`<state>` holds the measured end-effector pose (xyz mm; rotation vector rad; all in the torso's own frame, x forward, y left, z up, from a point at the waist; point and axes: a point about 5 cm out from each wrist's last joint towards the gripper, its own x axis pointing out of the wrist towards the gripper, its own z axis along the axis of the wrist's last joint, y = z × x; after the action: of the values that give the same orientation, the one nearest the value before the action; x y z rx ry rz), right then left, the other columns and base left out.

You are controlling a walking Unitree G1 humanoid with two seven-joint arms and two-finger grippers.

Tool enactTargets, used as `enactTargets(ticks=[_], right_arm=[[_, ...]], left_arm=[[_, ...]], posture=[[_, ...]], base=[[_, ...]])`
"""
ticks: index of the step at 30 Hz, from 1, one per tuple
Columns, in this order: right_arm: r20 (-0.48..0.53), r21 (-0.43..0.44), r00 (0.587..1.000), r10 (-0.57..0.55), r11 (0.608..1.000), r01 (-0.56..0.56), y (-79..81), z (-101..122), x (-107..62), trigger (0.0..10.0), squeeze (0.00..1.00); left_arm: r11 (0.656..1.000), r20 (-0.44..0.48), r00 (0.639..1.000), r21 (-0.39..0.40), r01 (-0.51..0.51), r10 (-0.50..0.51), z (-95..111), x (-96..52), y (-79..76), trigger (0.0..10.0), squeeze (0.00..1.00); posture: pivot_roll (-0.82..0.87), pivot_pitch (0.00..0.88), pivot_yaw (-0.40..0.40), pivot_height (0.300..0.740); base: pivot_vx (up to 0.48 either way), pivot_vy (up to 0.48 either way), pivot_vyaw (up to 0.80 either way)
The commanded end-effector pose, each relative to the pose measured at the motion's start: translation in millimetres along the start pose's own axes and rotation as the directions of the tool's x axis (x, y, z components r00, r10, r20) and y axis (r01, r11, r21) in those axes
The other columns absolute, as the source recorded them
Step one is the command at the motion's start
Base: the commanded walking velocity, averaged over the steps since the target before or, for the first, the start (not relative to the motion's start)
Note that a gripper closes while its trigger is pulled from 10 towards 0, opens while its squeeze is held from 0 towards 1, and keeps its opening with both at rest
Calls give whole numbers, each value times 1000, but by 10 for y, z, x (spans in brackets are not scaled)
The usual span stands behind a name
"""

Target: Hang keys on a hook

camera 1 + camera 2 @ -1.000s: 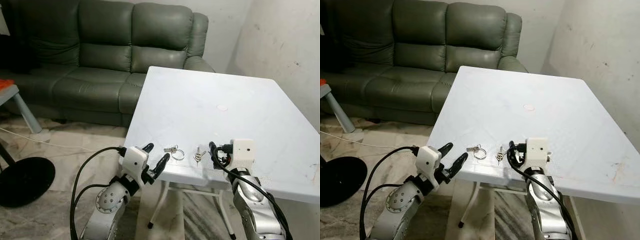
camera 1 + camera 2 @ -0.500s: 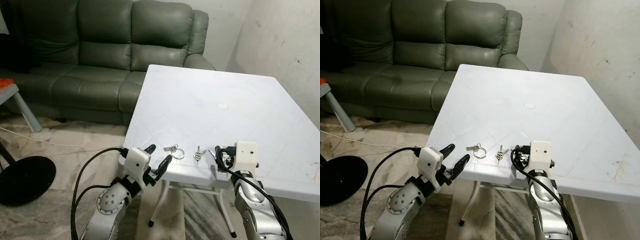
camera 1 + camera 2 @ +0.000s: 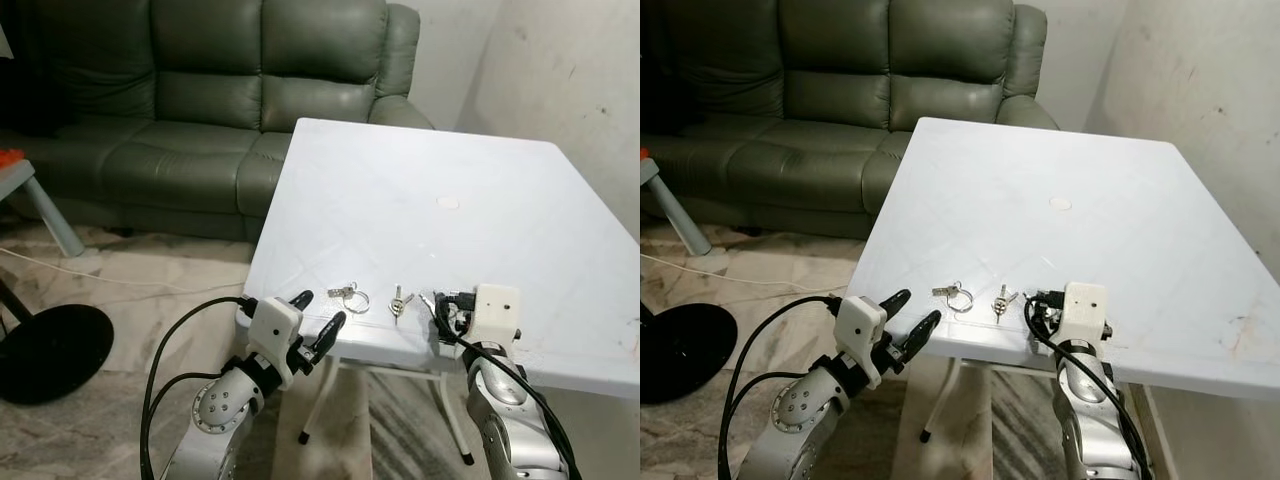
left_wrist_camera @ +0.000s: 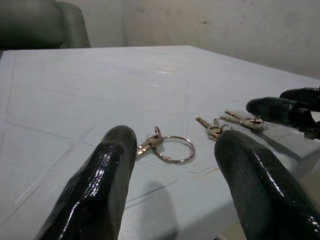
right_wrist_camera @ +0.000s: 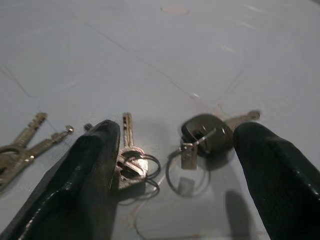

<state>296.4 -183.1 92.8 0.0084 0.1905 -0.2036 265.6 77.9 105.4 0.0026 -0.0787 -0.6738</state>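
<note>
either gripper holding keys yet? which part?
No, nothing is held. The left gripper is open at the table edge, short of the key ring. The right gripper is open around a black-headed key, not touching it.

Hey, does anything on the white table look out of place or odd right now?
Slightly: the keys lie scattered near the table's front edge in separate bunches, a ring set, a pair and more between the right gripper's fingers.

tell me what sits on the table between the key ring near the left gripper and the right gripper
A small pair of keys lies on the white table, between the key ring and the right gripper. The left wrist view shows this too.
</note>
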Motion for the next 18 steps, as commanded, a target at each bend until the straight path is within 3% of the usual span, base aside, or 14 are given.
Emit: enactTargets(ticks=[1,2,3,4,5,6,7,18], right_arm=[[4,12,1000,-21,1000,21,-39,38,-2,10000,0],[2,13,1000,-27,1000,27,-41,38,-2,9294,0],[1,12,1000,-30,999,30,-42,39,-2,9294,0],[8,14,999,-35,999,35,-38,47,-5,4471,0],[16,20,999,-42,999,41,-33,61,-8,1451,0],[16,20,999,-42,999,41,-33,61,-8,1451,0],[15,25,999,-42,999,42,-31,64,-7,0,0],[12,22,999,-42,999,42,-23,78,-2,0,0]], left_arm=[[1000,-2,1000,4,6,-6,15,-6,-23,10000,0],[1000,-2,1000,4,6,-6,17,-5,-23,10000,0],[1000,-3,1000,4,7,-7,18,-5,-24,10000,0],[1000,-3,1000,4,6,-6,19,-9,-20,10000,0],[1000,-5,1000,5,4,-4,22,-12,-15,10000,0],[1000,-5,1000,5,4,-4,22,-12,-15,10000,0],[1000,-5,1000,6,3,-3,22,-13,-13,10000,0],[1000,-8,1000,9,-6,6,25,-8,-8,10000,0]], posture=[[-14,96,-67,740],[-13,98,-67,740],[-13,98,-67,740],[-13,98,-67,740],[-14,102,-66,740],[-14,102,-66,740],[-13,103,-67,740],[-13,103,-71,740]], base=[[0,0,0],[0,0,0],[0,0,0],[0,0,0],[0,0,0],[0,0,0],[0,0,0],[0,0,0]])
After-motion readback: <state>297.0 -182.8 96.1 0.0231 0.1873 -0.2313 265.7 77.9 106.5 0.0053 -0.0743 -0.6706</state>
